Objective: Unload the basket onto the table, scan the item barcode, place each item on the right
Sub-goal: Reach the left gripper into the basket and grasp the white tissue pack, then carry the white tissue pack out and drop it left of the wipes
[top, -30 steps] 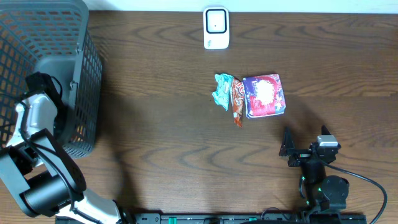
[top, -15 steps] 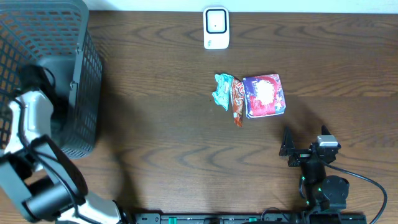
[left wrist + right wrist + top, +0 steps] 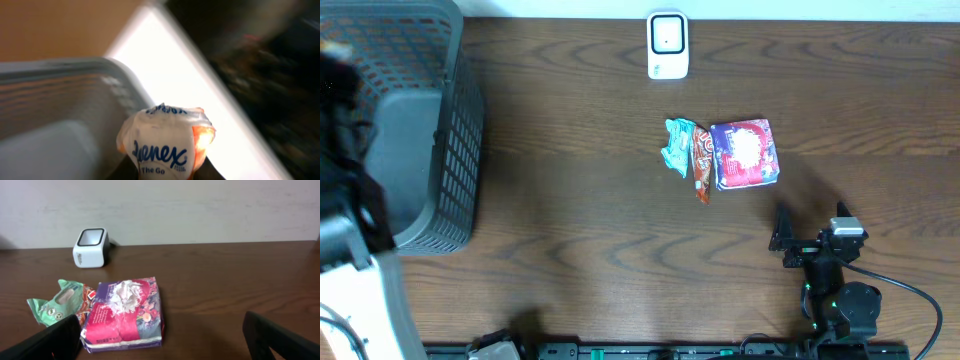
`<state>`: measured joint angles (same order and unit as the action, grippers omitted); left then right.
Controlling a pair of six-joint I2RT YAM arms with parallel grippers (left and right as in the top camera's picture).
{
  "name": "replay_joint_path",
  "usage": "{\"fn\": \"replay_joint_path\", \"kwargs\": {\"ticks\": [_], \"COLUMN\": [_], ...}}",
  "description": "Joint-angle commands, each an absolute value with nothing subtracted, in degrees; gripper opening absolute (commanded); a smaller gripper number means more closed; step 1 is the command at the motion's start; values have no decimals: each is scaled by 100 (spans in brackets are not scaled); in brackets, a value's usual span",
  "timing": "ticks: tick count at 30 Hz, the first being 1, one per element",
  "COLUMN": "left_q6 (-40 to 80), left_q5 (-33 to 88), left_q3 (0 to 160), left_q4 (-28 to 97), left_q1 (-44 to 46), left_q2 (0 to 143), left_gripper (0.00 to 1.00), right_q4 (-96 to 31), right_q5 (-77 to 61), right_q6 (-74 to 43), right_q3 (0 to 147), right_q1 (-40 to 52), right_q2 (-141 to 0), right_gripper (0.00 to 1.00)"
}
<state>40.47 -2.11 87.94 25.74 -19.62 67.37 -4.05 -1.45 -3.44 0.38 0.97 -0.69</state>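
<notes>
Dark wood-grain worktop [image 3: 570,230]. Grey mesh basket [image 3: 460,120] at 10 o'clock, at the worktop's edge. 3 packets touch in a row right of centre: green packet [image 3: 676,146] at 9 o'clock of an orange-brown sachet [image 3: 701,165], purple-pink tissue pack [image 3: 745,153] at its 3 o'clock.

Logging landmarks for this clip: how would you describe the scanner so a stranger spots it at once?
Start at the wooden table and go to its far edge, beyond the purple pack. The scanner stands alone there: a small white box with a dark-framed window, unlike that soft, colourful pack.
</notes>
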Motion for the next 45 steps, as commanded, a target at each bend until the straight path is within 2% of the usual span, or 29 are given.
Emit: {"fn": "replay_joint_path", "kwargs": {"ticks": [1,8,16,18,24,25,28,30,31,34,36,41,43,45], "left_q6": [3509,2554,2014,2012,2012,2012,1951,1953,1951,1953,1951,1951,1949,1898], "left_q5": [325,320,-89,-89,-115,-113,-108,-104,-86,-62,-62,-69,-78,-298], "left_q3": [8790,8665,8648,8648,8648,8648,8648,8648,8648,8650,8663,8805,8827,8827], "left_q4": [2469,2519,2915,3044,3214,3240,3428,3601,3680,3833,3837,3852,3850,3938], "left_q1": [-967,1435,2821,2947,3068,3068,3068,3072,3074,3072,3072,2969,2849,2672], "left_q2": [6735,7338,9111,9544,10648,10759,11111,11205,11209,11161,11074,10433,10003,9511], "left_gripper": [7,8,12,17,17,23,32,45,50,51,58,61,66,77], "right_q4": [-434,-434,-434,-434,-434,-434,-434,-434,-434,-434,-434,-434,-434,-434], "right_q5": [-117,-119,-119,-119,-117,-119,-119,-119,-119,-119,-119,-119,-119,-119], "right_q6": [-403,-403,-403,-403,-403,-403,-403,-403,-403,-403,-403,-403,-403,-403], "right_q3": [36,36,36,36,36,36,36,36,36,36,36,36,36,36], "right_q1": [80,80,80,80,80,80,80,80,80,80,80,80,80,80], "right_q2": [-38,-38,-38,-38,-38,-38,-38,-38,-38,-38,-38,-38,-38,-38], "right_gripper": [99,99,99,99,99,99,99,99,99,99,99,99,99,99]}}
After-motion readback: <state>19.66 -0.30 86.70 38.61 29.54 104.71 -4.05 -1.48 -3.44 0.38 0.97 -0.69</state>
